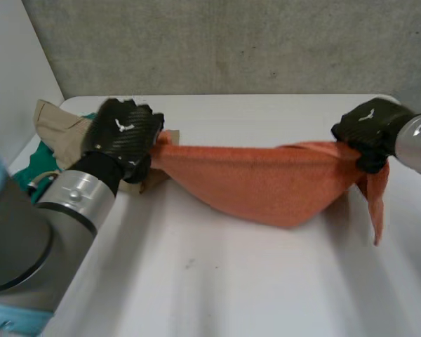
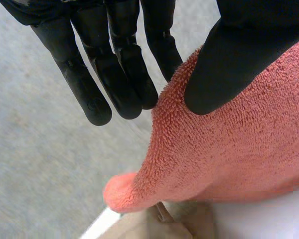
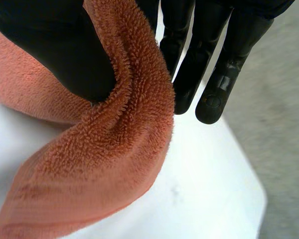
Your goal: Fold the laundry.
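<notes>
An orange terry towel (image 1: pixel 266 182) hangs stretched between my two hands above the white table (image 1: pixel 217 281), sagging in the middle. My left hand (image 1: pixel 123 133) holds the towel's left end; in its wrist view the thumb (image 2: pixel 239 55) pinches the towel (image 2: pixel 239 159) against the fingers (image 2: pixel 114 74). My right hand (image 1: pixel 368 130) holds the right end, and a tail of cloth dangles below it. In the right wrist view the thumb (image 3: pixel 60 55) presses the towel (image 3: pixel 104 164) toward the fingers (image 3: pixel 209 64).
A beige cloth (image 1: pixel 59 126) and a green cloth (image 1: pixel 38 165) lie piled at the table's left edge behind my left arm. A grey wall runs behind the table. The table's right corner (image 3: pixel 249 199) lies beyond my right hand.
</notes>
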{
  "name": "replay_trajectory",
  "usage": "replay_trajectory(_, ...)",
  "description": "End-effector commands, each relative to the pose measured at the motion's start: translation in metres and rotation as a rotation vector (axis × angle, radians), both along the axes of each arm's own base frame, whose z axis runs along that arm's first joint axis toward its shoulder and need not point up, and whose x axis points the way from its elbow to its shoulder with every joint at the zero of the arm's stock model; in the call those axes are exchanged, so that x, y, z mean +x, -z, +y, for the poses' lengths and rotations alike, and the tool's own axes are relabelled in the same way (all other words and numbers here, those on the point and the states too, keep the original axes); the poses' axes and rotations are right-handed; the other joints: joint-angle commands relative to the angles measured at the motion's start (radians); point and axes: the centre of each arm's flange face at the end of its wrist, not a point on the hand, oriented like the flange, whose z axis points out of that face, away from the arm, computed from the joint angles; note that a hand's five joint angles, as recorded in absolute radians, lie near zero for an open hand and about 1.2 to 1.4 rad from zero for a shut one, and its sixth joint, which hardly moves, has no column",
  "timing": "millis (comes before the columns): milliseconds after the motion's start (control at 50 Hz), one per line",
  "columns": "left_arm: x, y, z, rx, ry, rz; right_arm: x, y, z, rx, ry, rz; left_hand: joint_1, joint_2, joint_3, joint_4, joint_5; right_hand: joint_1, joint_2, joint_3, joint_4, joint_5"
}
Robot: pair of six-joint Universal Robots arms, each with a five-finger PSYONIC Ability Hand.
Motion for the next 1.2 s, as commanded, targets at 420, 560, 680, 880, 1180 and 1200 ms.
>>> replay_trajectory(420,-0.038,-0.12,-0.093,-0.628,-0.147,0.358,0.034,-0.106,-0.076,-0.75,-0.069,-0.165,0.251,0.197,0.201,0.194,0.258,0.408,0.219,0.22,0.207,0.238)
replay_trajectory(560,-0.03,-0.034,-0.075,-0.375,-0.128,0.181,0.035,-0.054,-0.051,-0.457,-0.167,-0.097,0.251,0.197,0.201,0.194,0.258,0.408,0.219,0.22,0.207,0.238)
replay_trajectory(680,-0.021,0.013,-0.059,-0.244,-0.124,0.089,0.01,-0.01,-0.038,-0.22,-0.204,0.133,0.251,0.197,0.201,0.194,0.258,0.408,0.219,0.22,0.207,0.238)
replay_trajectory(880,-0.019,0.07,-0.037,-0.065,-0.093,-0.029,0.009,0.064,-0.031,0.013,-0.302,0.279,0.251,0.197,0.201,0.194,0.258,0.408,0.219,0.22,0.207,0.238)
replay_trajectory(1180,-0.016,0.06,-0.036,-0.07,-0.1,-0.024,0.001,0.067,-0.03,0.059,0.051,-0.309,0.251,0.197,0.201,0.194,0.258,-0.589,-0.778,-0.777,-0.79,-0.759)
replay_trajectory(1200,-0.015,0.058,-0.036,-0.072,-0.103,-0.021,-0.007,0.065,-0.025,0.085,0.104,-0.366,0.251,0.197,0.201,0.194,0.258,-0.601,-0.79,-0.789,-0.802,-0.771)
